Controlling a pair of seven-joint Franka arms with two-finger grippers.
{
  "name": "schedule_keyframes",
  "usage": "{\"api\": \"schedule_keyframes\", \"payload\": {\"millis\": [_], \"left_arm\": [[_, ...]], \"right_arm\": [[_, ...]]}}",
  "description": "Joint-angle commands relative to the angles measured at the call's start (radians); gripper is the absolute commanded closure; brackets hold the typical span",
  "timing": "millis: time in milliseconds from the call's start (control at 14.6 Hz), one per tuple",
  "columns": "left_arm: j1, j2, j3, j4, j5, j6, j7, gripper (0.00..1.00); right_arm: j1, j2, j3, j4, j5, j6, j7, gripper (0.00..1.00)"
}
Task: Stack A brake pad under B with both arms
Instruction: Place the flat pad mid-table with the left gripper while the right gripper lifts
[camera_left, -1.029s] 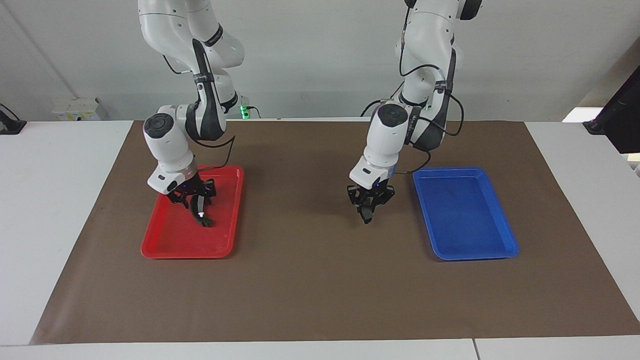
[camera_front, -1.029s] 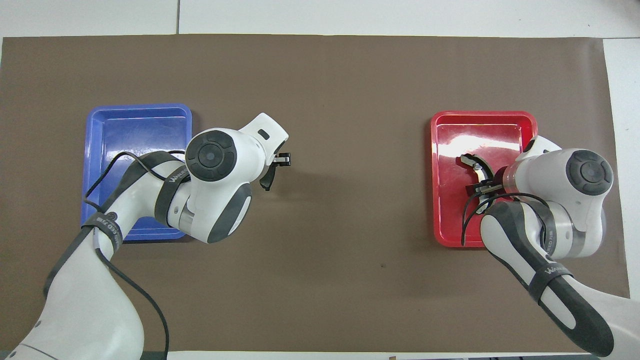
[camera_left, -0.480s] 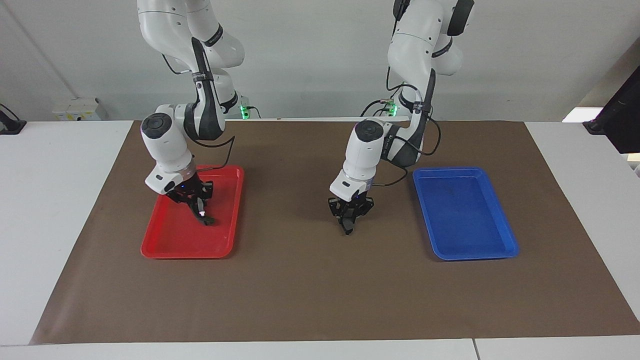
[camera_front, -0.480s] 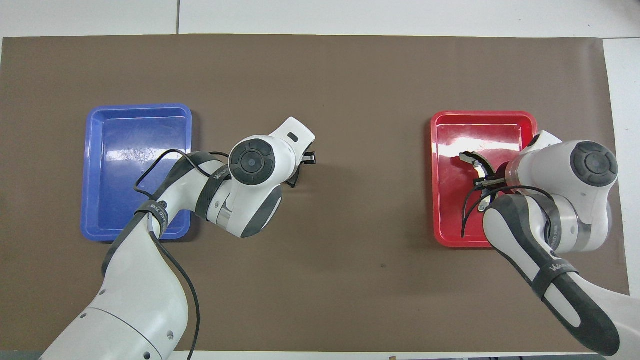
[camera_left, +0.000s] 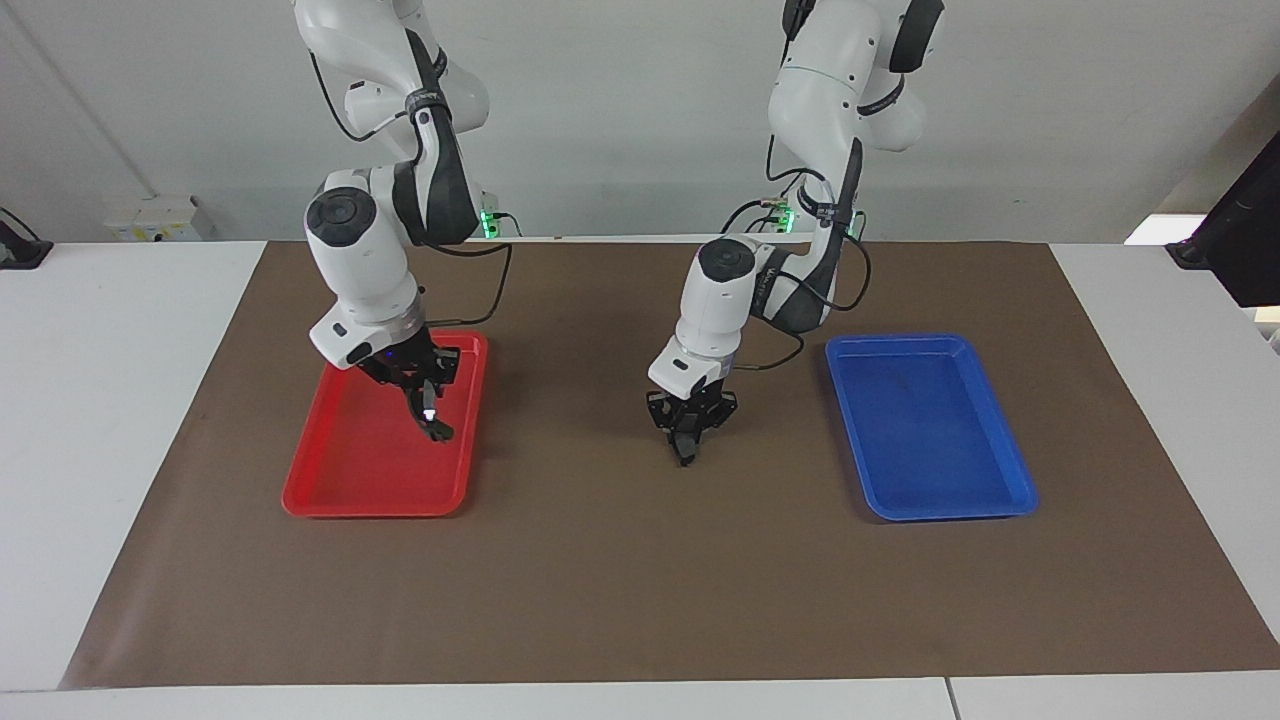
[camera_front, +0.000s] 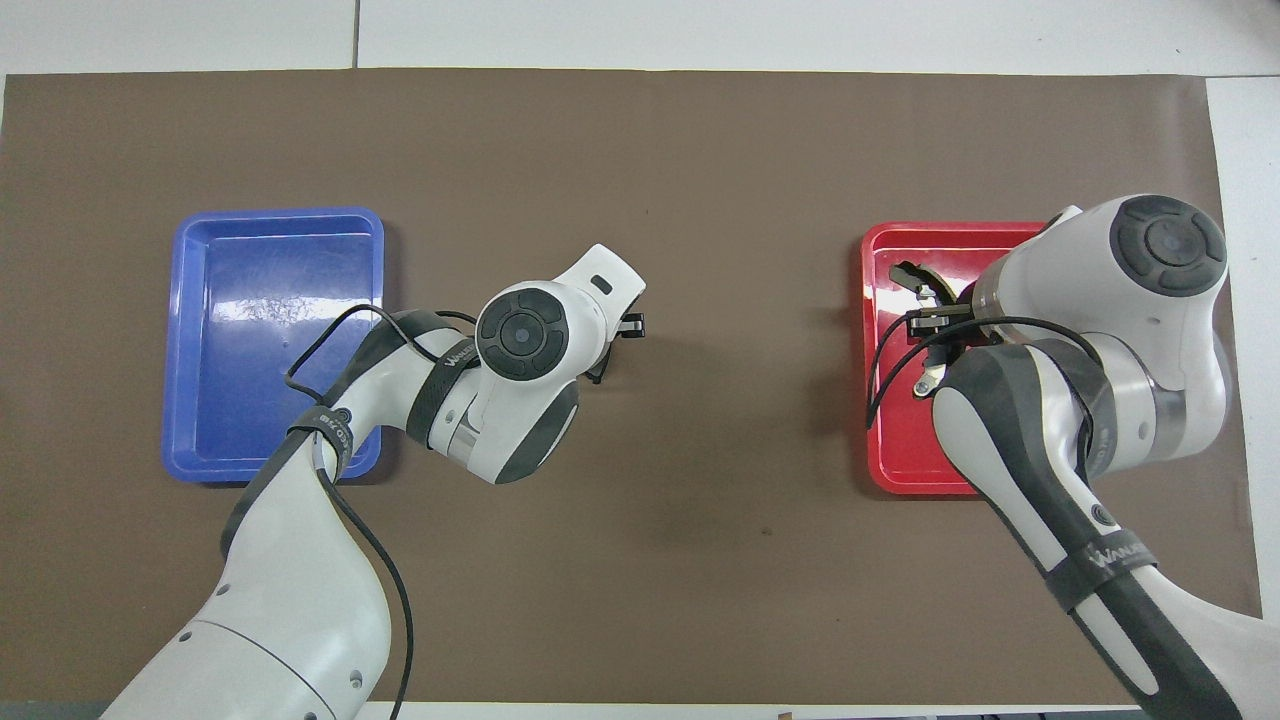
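Brake pad (camera_left: 686, 446) sits clamped in left tool (camera_left: 687, 440) down at brown mat (camera_left: 620, 580); right tool (camera_left: 425, 405) grips curved piece (camera_left: 432, 425) above red tray (camera_left: 350, 480).

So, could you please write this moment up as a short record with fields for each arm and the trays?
left tool: shut on the short brake pad, down at the brown mat between the two trays
right tool: shut on the long curved brake piece, lifted over the red tray
blue tray: nothing in it, toward the left arm's end
stack: not yet made; only the right tool's piece is up in the air
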Motion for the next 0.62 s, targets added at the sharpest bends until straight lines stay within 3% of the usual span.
{"api": "schedule_keyframes", "payload": {"millis": [0, 69, 206, 549], "left_arm": [[-0.027, 0.000, 0.015, -0.009, -0.012, -0.021, -0.019, 0.53], [-0.027, -0.003, 0.015, -0.006, -0.012, -0.036, -0.023, 0.40], [-0.027, -0.009, 0.016, -0.006, -0.012, -0.056, -0.040, 0.00], [0.057, -0.113, 0.032, 0.005, 0.000, -0.174, 0.021, 0.00]], "right_arm": [[0.034, 0.024, 0.000, 0.046, 0.004, -0.019, 0.031, 1.00], [0.036, 0.027, 0.001, 0.053, 0.004, -0.022, 0.031, 1.00], [0.037, 0.033, 0.001, 0.067, 0.002, -0.026, 0.029, 1.00], [0.041, 0.073, 0.048, 0.135, 0.028, -0.043, 0.076, 1.00]]}}
